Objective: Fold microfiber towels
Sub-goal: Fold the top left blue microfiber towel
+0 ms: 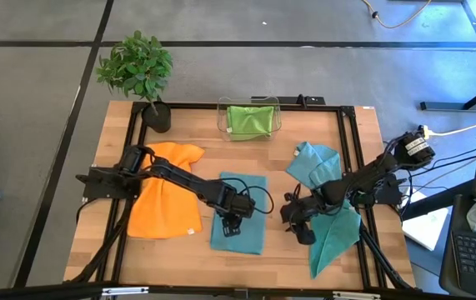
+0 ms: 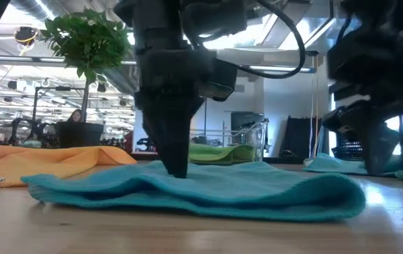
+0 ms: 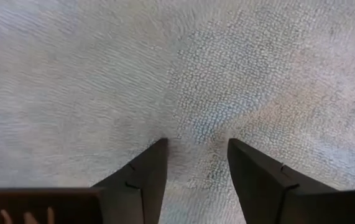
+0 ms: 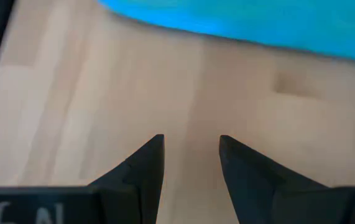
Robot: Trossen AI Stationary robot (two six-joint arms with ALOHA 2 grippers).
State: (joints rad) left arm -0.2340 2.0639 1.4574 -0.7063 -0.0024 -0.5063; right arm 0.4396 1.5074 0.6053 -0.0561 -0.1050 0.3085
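Observation:
A teal towel (image 1: pixel 242 218) lies folded on the wooden table at the centre; it also shows in the low view (image 2: pixel 208 189). My left gripper (image 1: pixel 231 225) stands on it, pointing down, fingers open (image 3: pixel 196 144). My right gripper (image 1: pixel 302 228) is open and empty over bare wood (image 4: pixel 191 140), between the centre towel and another teal towel (image 1: pixel 336 236) at the right. An orange towel (image 1: pixel 164 202) lies rumpled at the left. A crumpled teal towel (image 1: pixel 314 164) lies at the far right. A lime green towel (image 1: pixel 249 119) sits in a clear bin. My left gripper comes from above, pointing down, and its two open fingertips (image 3: pixel 158 149) stand on the teal towel's top surface (image 3: pixel 196 124), near its middle. The cloth puckers slightly between the tips. The towel lies on the table.
A potted plant (image 1: pixel 137 71) stands at the far left corner. The clear bin (image 1: pixel 221 117) stands at the far edge's middle. A black frame (image 1: pixel 350 158) runs around the table. Bare wood shows between the centre towel and the right towels.

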